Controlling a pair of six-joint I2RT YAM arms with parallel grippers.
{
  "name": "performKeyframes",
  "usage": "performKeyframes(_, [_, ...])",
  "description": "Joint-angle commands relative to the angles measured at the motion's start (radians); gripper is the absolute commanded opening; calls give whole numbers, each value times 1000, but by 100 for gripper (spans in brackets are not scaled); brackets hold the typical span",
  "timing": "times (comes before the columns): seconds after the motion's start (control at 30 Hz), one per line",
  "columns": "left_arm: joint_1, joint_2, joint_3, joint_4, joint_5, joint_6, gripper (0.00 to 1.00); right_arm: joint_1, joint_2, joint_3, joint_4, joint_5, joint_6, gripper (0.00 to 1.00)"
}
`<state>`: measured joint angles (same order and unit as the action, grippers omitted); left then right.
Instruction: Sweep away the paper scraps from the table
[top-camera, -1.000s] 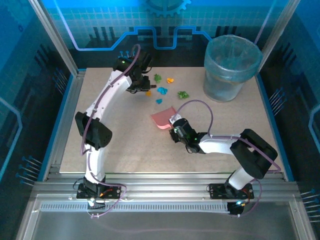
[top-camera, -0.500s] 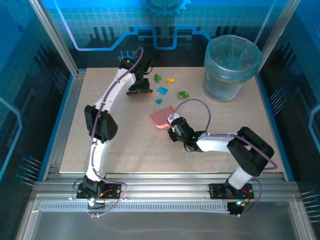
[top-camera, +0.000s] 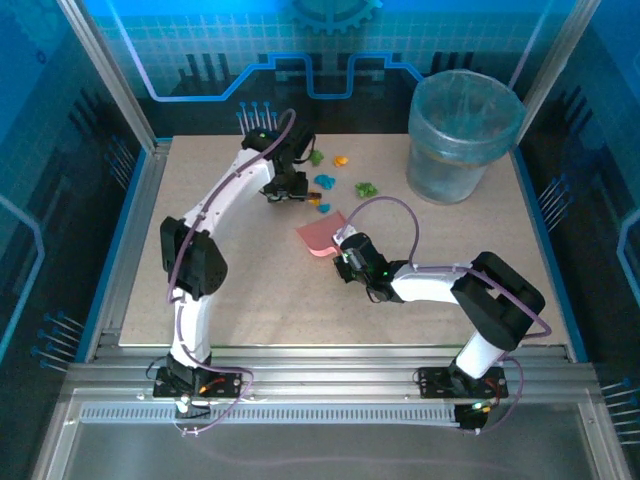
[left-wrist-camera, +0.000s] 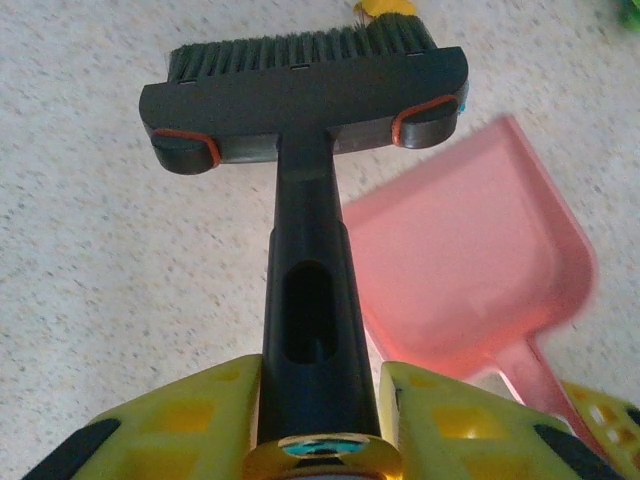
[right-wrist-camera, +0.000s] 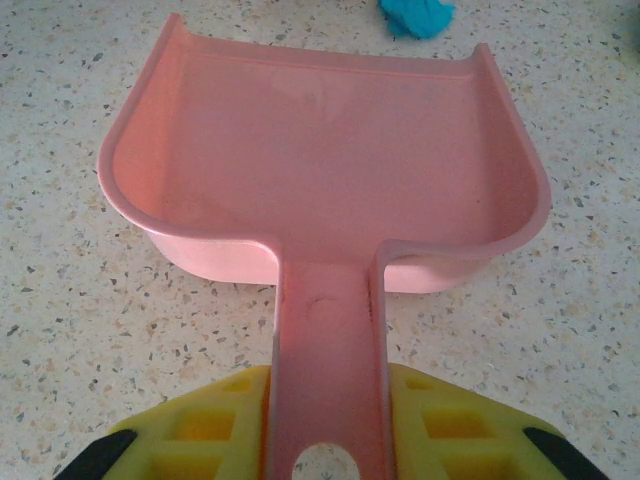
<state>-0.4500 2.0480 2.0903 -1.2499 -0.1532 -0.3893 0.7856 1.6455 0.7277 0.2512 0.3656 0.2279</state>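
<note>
Paper scraps (top-camera: 325, 182) lie scattered on the worktop (top-camera: 240, 290) in the upper middle of the overhead frame, just right of the brush (top-camera: 283, 188) and above the pink dustpan (top-camera: 322, 233) mouth; left fingers (left-wrist-camera: 170, 425) pinch the brush handle, right fingers (right-wrist-camera: 200, 430) the dustpan handle

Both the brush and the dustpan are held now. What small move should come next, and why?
Probably the left gripper should sweep the brush toward the dustpan, which is empty, with a blue scrap lying just outside its open edge.
</note>
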Motion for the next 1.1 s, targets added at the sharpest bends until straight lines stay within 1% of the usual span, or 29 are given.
performKeyframes(0.0, [-28, -75, -68, -2, 90, 3, 0, -8, 11, 7, -30, -11, -1, 0])
performKeyframes(0.23, [-70, -173, -194, 21, 132, -2, 0, -33, 16, 11, -60, -12, 22, 0])
performKeyframes(0.47, [-81, -286, -280, 45, 113, -9, 0, -41, 19, 6, -50, -26, 22, 0])
performKeyframes(0.67, [-78, -342, -262, 74, 47, -21, 0, -42, -7, -10, -52, -31, 16, 0])
performKeyframes(0.8, [-78, -338, -217, 79, 3, -12, 0, -45, -46, -54, -48, -16, 41, 0])
performKeyframes(0.9, [-79, -313, -184, 72, 18, -11, 0, -48, -83, -106, -21, -14, 68, 0])
performKeyframes(1.07, [-79, -300, -193, 111, 44, -23, 0, -76, -115, -162, 13, -45, 98, 0])
